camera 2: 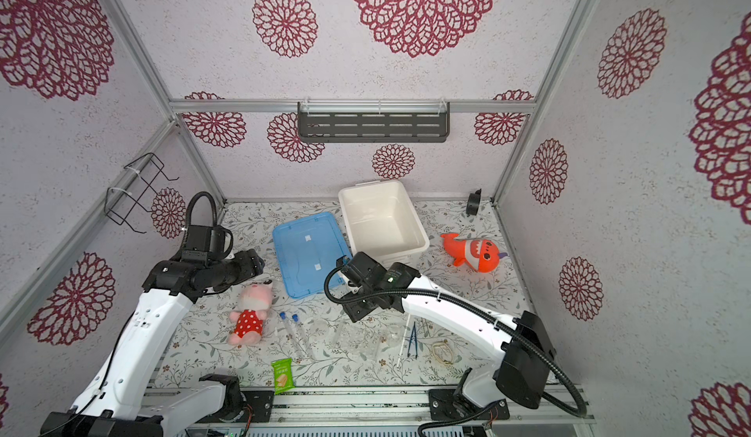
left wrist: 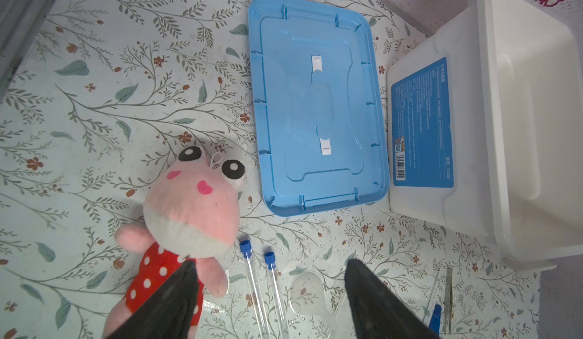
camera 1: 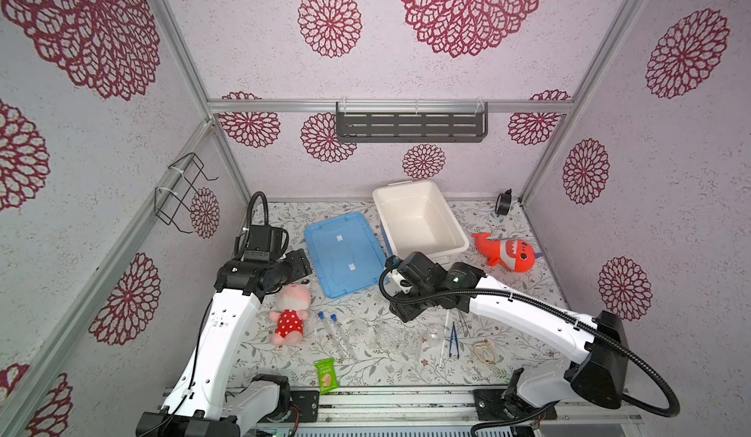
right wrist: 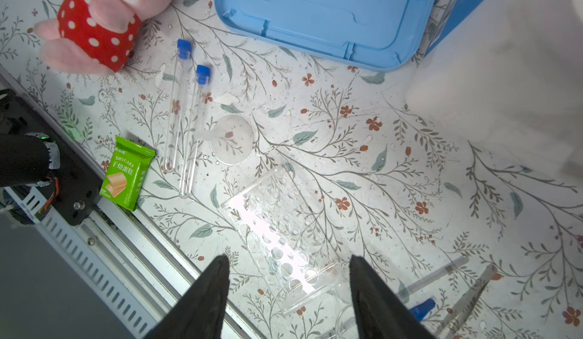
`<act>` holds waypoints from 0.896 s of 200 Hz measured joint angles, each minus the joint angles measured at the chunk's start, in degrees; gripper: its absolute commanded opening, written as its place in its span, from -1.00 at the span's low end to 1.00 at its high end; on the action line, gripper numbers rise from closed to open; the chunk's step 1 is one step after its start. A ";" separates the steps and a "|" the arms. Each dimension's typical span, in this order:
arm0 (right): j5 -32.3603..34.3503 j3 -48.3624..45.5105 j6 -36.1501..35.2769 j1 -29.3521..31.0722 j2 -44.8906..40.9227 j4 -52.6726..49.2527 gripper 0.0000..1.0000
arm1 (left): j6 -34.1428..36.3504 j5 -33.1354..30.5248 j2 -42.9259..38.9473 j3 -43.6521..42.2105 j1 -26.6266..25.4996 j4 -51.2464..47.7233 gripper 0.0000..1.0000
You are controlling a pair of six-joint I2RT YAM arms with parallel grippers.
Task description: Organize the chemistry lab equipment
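Note:
Two clear tubes with blue caps [camera 1: 330, 329] [right wrist: 181, 110] lie side by side on the floral table. Beside them are a clear funnel [right wrist: 233, 138] and a clear rack with holes [right wrist: 277, 233]. A clear flask [camera 1: 434, 333], a thin rod [camera 1: 445, 339], dark blue tweezers [camera 1: 454, 339] and metal tweezers [left wrist: 448, 293] lie further right. My left gripper [left wrist: 270, 261] hangs open above the tube caps, holding nothing. My right gripper [right wrist: 289, 257] is open above the rack's end, also with nothing in it.
An open white box [camera 1: 382, 219] stands at the back, with its blue lid [camera 1: 345, 252] flat on the table to its left. A pink plush [camera 1: 290, 313] lies by the tubes. An orange plush [camera 1: 508, 254] is at the right, a green packet [camera 1: 326, 374] at the front edge.

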 measured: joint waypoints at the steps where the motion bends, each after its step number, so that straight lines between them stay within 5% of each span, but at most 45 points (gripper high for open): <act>1: -0.02 0.00 0.00 0.13 0.04 0.17 0.27 | -0.07 0.00 0.00 -0.04 0.00 -0.02 0.51; 131: -3.50 4.09 0.13 3.87 9.03 2.73 0.21 | -2.05 -4.68 -0.04 -2.54 1.29 -2.05 0.45; 179: -3.82 15.87 -0.20 7.43 19.69 2.58 0.14 | -3.76 -6.99 -1.68 -3.21 4.26 -2.43 0.41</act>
